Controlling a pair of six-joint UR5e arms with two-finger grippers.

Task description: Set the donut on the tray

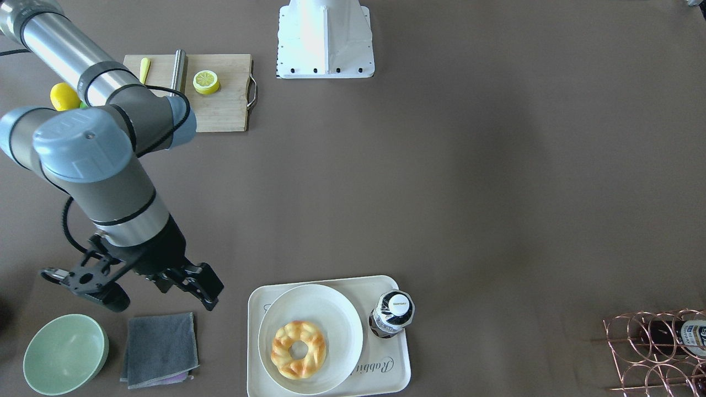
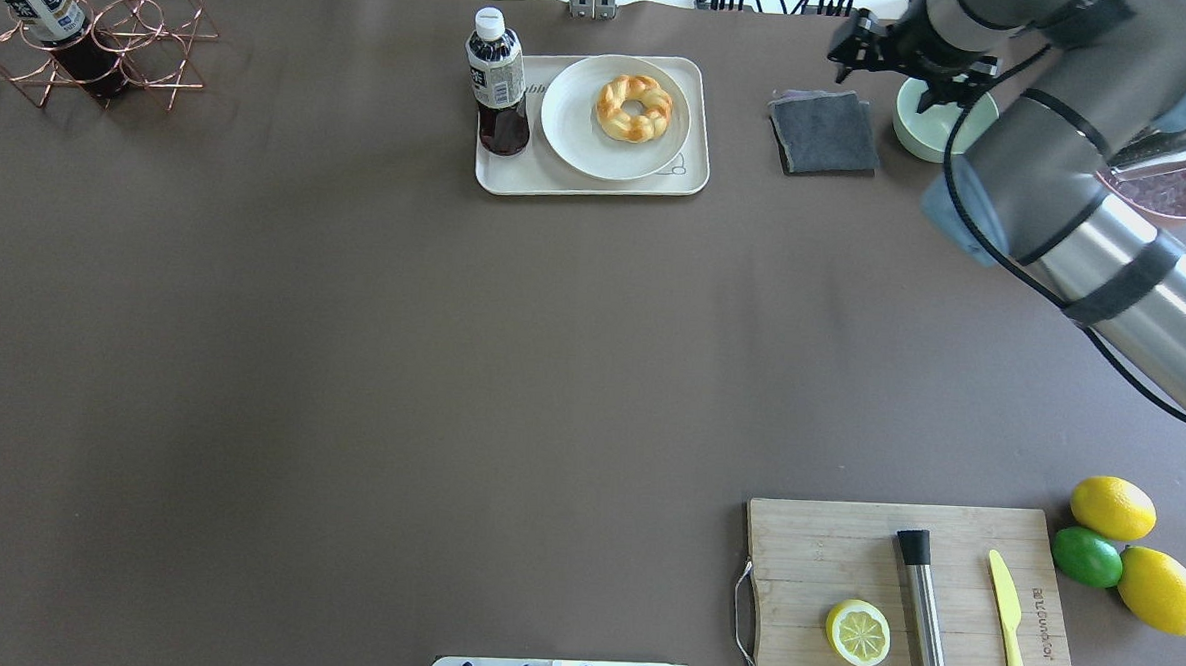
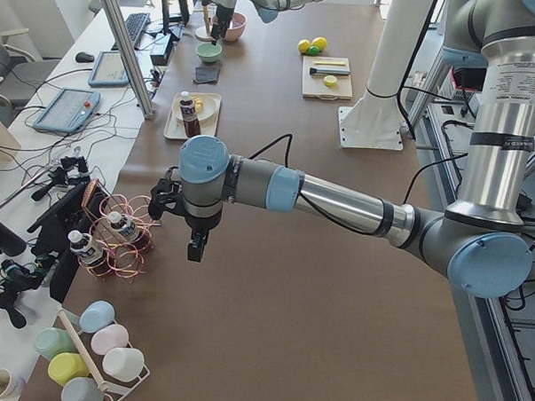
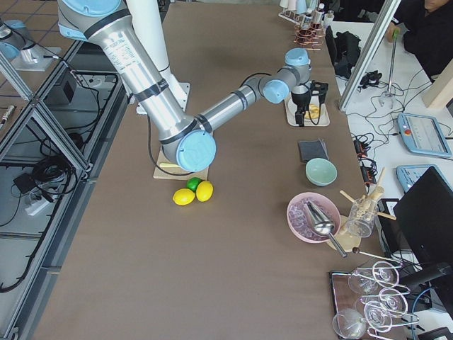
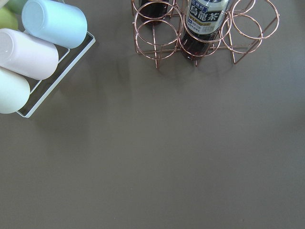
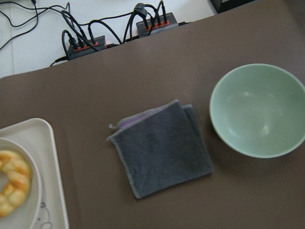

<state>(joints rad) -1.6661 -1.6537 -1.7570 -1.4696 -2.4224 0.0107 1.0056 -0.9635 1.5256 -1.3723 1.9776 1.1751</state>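
The donut [image 1: 298,350], a golden braided ring, lies on a round white plate [image 1: 336,309] that stands on the cream tray [image 1: 398,365]. It also shows in the overhead view [image 2: 634,108] and at the left edge of the right wrist view [image 6: 12,181]. My right gripper [image 1: 165,303] is open and empty, above the table beside the tray, over the near edge of a grey cloth [image 1: 160,348]. My left gripper [image 3: 175,236] shows only in the exterior left view, far from the tray near a copper wire rack [image 3: 115,238]. I cannot tell whether it is open or shut.
A dark drink bottle [image 1: 392,314] stands on the tray beside the plate. A green bowl [image 1: 65,353] sits beyond the cloth. A wooden cutting board [image 1: 226,105] holds a lemon half [image 1: 206,81], a knife and a steel rod. A rack of cups [image 5: 33,52] lies under the left wrist.
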